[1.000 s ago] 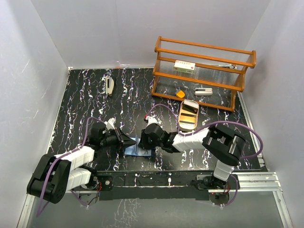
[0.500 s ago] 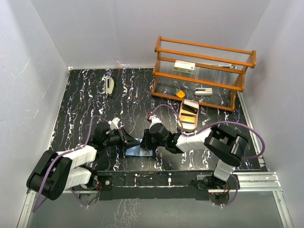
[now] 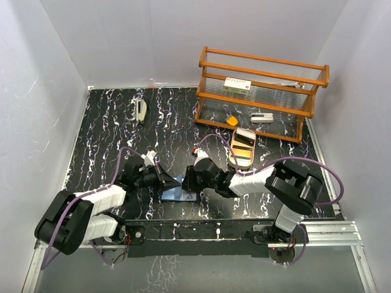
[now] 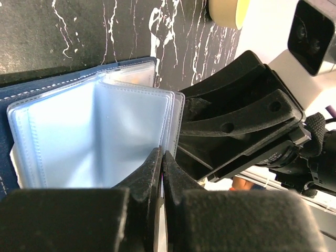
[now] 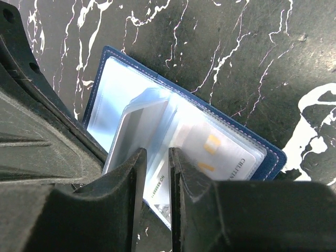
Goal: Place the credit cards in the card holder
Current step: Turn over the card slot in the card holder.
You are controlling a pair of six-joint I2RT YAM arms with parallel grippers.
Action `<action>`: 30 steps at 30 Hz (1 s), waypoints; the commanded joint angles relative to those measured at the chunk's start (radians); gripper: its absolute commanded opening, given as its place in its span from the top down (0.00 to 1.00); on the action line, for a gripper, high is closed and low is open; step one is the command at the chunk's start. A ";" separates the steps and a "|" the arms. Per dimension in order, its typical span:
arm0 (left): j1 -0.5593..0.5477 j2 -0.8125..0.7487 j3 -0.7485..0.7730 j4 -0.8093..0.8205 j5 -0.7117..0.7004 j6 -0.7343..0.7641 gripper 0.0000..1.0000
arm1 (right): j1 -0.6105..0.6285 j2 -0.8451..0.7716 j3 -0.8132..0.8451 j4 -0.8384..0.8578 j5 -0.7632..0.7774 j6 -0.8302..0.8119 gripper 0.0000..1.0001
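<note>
The left tool [image 4: 161,156] is low over the black surface [image 3: 110,134], near its front edge. Its two fingers are pressed almost tight together. They pinch the edge of the clear pages inside the card holder [image 4: 79,131].

The card holder lies open and flat on the surface, right between the two tools. It is dark blue outside and pale blue inside. One card with gold squares [image 5: 210,149] already sits in a pocket on its right half.

The right tool [image 5: 156,157] is just beside the card holder on the other side, facing the left tool. Its fingers are opening and letting go of a grey card [image 5: 140,126]. The far end of that card is among the clear pages.

Farther right and back, a gold oval tray [image 3: 232,149] rests on the surface. Behind it stands a wooden shelf [image 3: 263,61].
</note>
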 commanded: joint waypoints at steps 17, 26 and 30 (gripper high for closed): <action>-0.025 0.023 0.073 -0.141 -0.082 0.104 1.00 | -0.008 -0.156 0.041 -0.219 0.138 -0.037 0.66; -0.026 0.036 0.075 -0.160 -0.098 0.128 1.00 | -0.008 -0.237 0.077 -0.346 0.234 -0.050 0.63; -0.026 0.037 0.078 -0.180 -0.107 0.142 1.00 | -0.009 -0.262 0.099 -0.387 0.248 -0.048 0.60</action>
